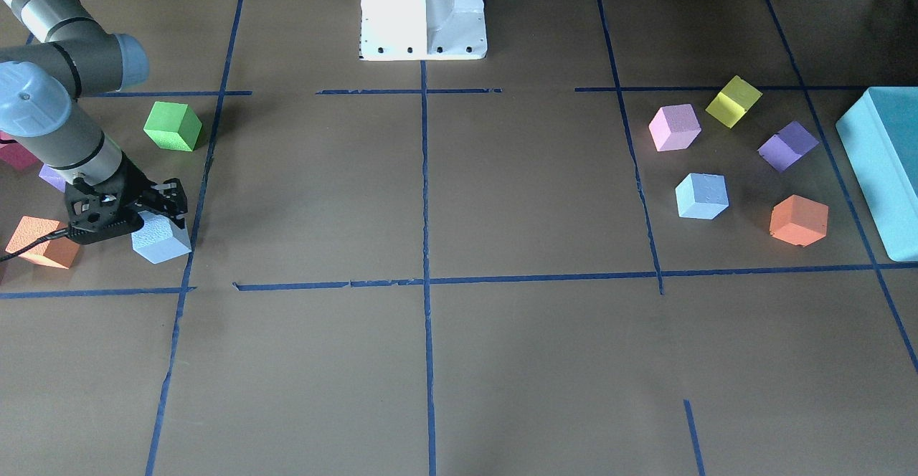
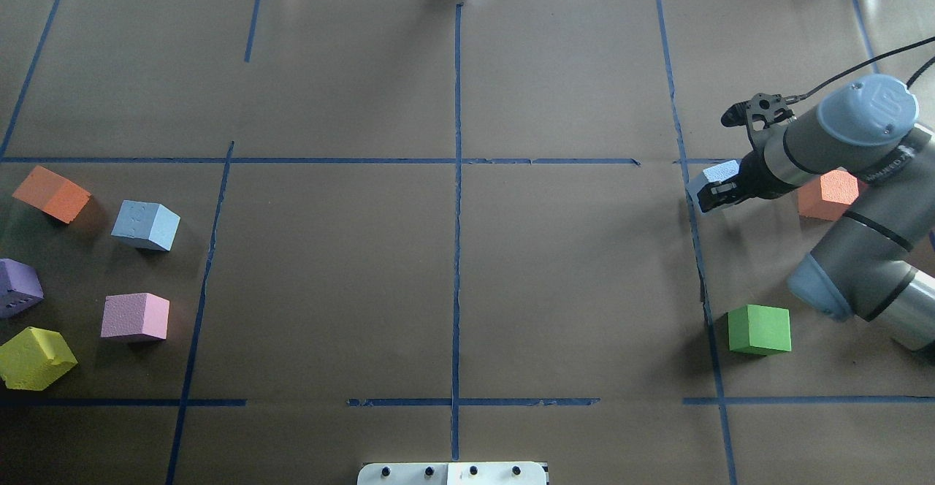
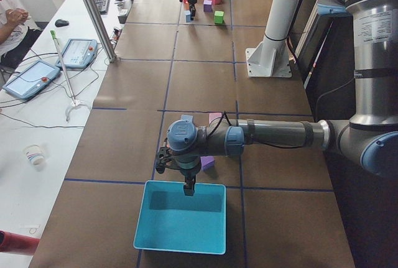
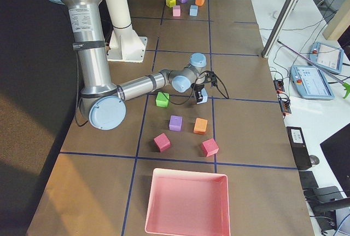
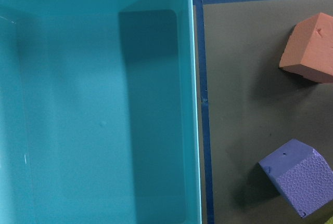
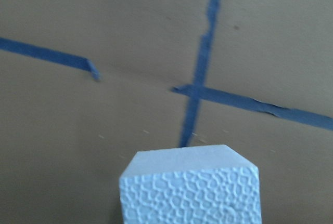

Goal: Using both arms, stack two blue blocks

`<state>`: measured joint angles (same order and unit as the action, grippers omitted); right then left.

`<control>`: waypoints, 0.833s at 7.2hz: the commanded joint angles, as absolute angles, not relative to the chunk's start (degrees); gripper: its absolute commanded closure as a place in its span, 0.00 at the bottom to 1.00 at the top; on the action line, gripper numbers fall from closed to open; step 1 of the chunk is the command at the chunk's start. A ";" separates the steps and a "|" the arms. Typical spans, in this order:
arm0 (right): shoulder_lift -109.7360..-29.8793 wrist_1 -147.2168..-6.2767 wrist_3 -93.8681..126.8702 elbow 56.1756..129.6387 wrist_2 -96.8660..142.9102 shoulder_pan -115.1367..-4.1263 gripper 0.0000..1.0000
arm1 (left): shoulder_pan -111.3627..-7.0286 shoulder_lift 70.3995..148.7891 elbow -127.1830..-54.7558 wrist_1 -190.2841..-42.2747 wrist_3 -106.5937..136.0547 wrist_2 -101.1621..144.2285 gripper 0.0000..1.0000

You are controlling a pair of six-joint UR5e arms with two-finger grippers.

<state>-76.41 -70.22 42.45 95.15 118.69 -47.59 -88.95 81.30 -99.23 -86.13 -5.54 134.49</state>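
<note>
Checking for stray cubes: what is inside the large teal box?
Only bare floor shows inside the large teal plastic box. The left pincer, hanging over its rim, hides a small patch.

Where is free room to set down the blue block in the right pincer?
Bare: middle squares along the centre tape line, between pink cube and green cube. Crowded: around the other blue block and beside the right pincer.

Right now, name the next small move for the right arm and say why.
Probably carry the held blue block toward the table's middle. The right gripper is shut on it, while the other blue block sits far across the table on the robot's left, and the left arm hangs over the teal box, not at that block.
</note>
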 commanded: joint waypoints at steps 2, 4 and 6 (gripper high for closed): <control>-48.26 -86.81 67.41 86.02 111.66 -35.90 0.93 | -88.95 81.30 -99.23 -86.13 -5.54 134.56 0.00; -35.81 -86.66 75.92 73.35 106.72 -30.69 0.93 | -88.95 81.30 -99.23 -86.22 -5.54 134.56 0.00; -35.68 -86.48 76.20 72.77 106.09 -29.45 0.92 | -88.95 81.30 -99.23 -86.13 -5.54 134.56 0.00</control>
